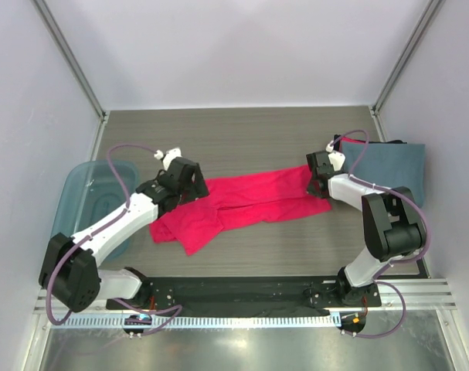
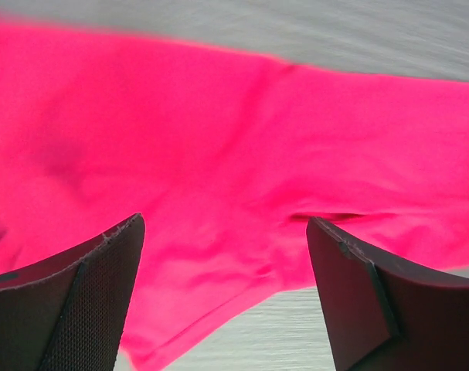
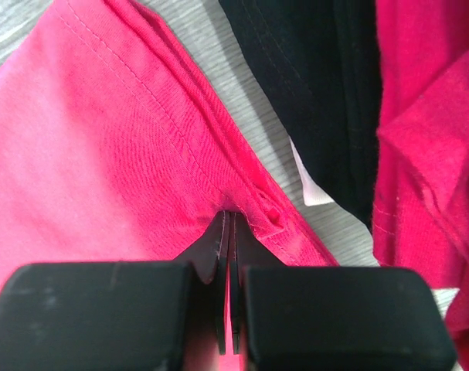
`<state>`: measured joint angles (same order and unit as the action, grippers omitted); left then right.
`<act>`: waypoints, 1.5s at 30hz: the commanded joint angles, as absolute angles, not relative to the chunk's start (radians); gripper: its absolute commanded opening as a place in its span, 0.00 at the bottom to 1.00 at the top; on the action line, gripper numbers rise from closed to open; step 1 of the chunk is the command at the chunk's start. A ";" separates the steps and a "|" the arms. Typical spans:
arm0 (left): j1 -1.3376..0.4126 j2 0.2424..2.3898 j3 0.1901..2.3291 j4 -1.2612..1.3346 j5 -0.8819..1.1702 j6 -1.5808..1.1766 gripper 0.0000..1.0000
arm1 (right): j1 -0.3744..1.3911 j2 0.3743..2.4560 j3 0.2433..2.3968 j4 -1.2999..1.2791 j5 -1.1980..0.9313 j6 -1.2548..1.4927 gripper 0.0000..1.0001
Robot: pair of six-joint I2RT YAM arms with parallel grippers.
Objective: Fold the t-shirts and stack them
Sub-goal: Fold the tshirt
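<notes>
A bright pink-red t-shirt (image 1: 246,202) lies stretched across the middle of the table, bunched at its left end. My left gripper (image 1: 195,185) hovers over its upper left part. In the left wrist view it (image 2: 226,222) is open and empty, with the pink shirt (image 2: 219,139) below the jaws. My right gripper (image 1: 317,183) is at the shirt's right end. In the right wrist view it (image 3: 228,218) is shut on the shirt's hemmed edge (image 3: 141,139). A slate blue-grey t-shirt (image 1: 392,166) lies folded at the right.
A translucent blue bin (image 1: 83,197) stands at the left edge beside the left arm. In the right wrist view a black folded shirt (image 3: 319,85) and a red one (image 3: 431,139) lie just past the pinched hem. White walls enclose the table.
</notes>
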<state>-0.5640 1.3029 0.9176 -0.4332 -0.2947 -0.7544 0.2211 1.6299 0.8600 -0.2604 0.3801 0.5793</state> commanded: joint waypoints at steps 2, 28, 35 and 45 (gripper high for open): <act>-0.508 1.259 0.855 -0.644 -0.442 -0.977 0.84 | 0.238 1.657 0.848 -0.244 0.396 0.600 0.07; -0.425 1.223 0.782 -0.718 -0.337 -1.205 0.87 | 0.267 1.520 0.913 -0.407 0.486 0.747 0.93; -0.426 1.265 0.773 -0.724 -0.340 -1.298 0.87 | 0.270 1.617 0.956 -0.408 0.431 0.810 0.93; -0.385 1.428 0.841 -0.726 -0.373 -1.307 0.87 | 0.291 1.727 0.962 -0.423 0.460 0.818 0.93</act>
